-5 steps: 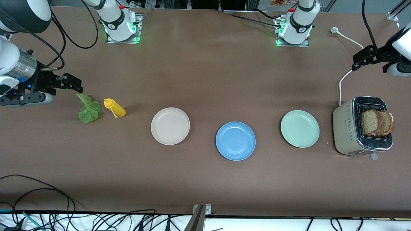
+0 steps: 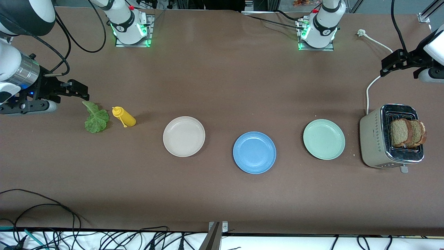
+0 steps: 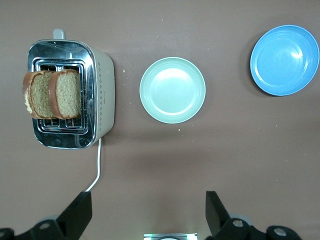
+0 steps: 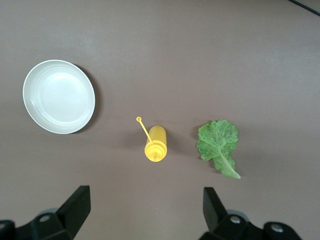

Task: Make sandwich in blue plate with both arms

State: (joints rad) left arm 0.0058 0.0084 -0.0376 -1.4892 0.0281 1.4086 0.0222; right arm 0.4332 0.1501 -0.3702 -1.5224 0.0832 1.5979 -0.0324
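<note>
The blue plate (image 2: 254, 152) (image 3: 285, 60) lies bare in the middle of the table. Two brown bread slices (image 2: 407, 133) (image 3: 52, 94) stand upright in the toaster (image 2: 376, 139) at the left arm's end. A green lettuce leaf (image 2: 96, 118) (image 4: 218, 145) lies flat at the right arm's end. My left gripper (image 2: 384, 67) (image 3: 149, 200) hangs open over the bare table by the toaster's cord, holding nothing. My right gripper (image 2: 82, 91) (image 4: 145, 197) hangs open and empty over the table just beside the lettuce.
A yellow squeeze bottle (image 2: 124, 117) (image 4: 155, 142) lies beside the lettuce. A beige plate (image 2: 184, 136) (image 4: 59, 96) and a pale green plate (image 2: 324, 139) (image 3: 172, 90) flank the blue one. The toaster's white cord (image 2: 370, 86) runs toward the bases. Loose cables hang at the front edge.
</note>
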